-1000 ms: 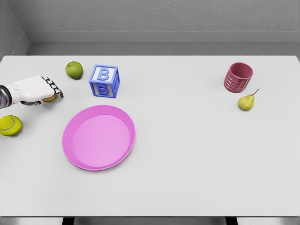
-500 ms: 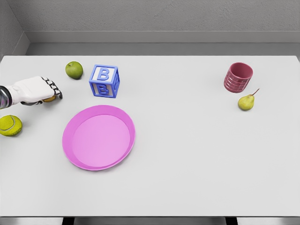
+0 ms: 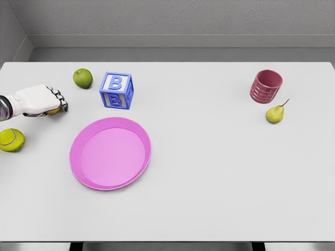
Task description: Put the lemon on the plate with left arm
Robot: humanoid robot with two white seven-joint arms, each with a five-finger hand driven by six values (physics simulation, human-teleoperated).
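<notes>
You get a bright, even light from above; shadows on the table (image 3: 209, 183) are faint and soft, everything sharp, no glare.

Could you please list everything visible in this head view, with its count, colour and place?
round pink plate: 1, pink, front left part of the table, nothing on it
blue letter block marked B: 1, blue and white, behind the plate
green apple: 1, green, far left, left of the block
yellow-green tennis ball: 1, yellow-green, left edge, left of the plate
ribbed dark red cup: 1, dark red, far right, upright
yellow-green pear: 1, yellow-green, just in front of the cup
yellow lemon: 1, yellow, mostly hidden under the hand
white table: 1, white, fills the view
left hand: 1, white, left edge, fingers curled over the lemon
</notes>
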